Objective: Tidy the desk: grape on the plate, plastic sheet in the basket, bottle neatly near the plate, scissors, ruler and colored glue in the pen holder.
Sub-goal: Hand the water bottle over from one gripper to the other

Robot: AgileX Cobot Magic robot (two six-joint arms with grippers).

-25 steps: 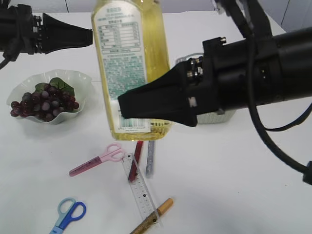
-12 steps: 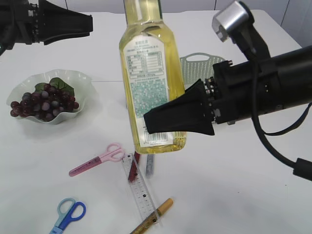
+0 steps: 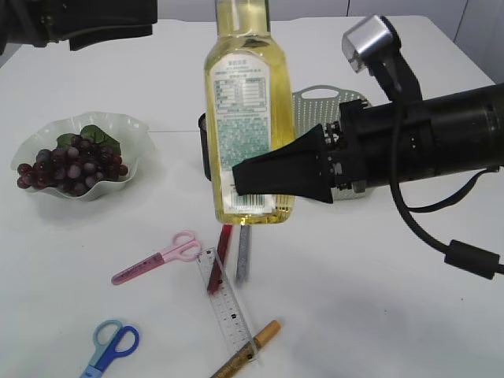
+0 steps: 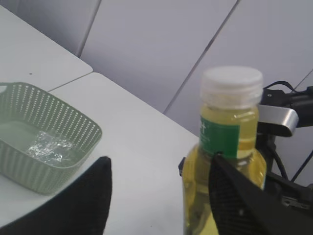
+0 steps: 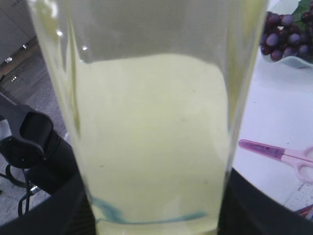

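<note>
The right gripper [image 3: 264,177] is clamped on the lower body of the bottle [image 3: 250,110], holding it upright above the counter's middle. The left gripper [image 4: 156,196], jaws spread and empty, sits beside the bottle's neck toward the far left corner.

The bottle [image 3: 249,118] holds pale yellow liquid under a white cap, with a white label printed in green and a green neck band. Dark purple grapes [image 3: 69,165] with green leaves sit in a translucent whitish plate [image 3: 118,126]. The basket [image 4: 54,147] is pale green mesh. Scissors are pink [image 3: 157,258] and blue [image 3: 110,346]; the ruler [image 3: 226,305] is clear. Both arms are black.
</note>
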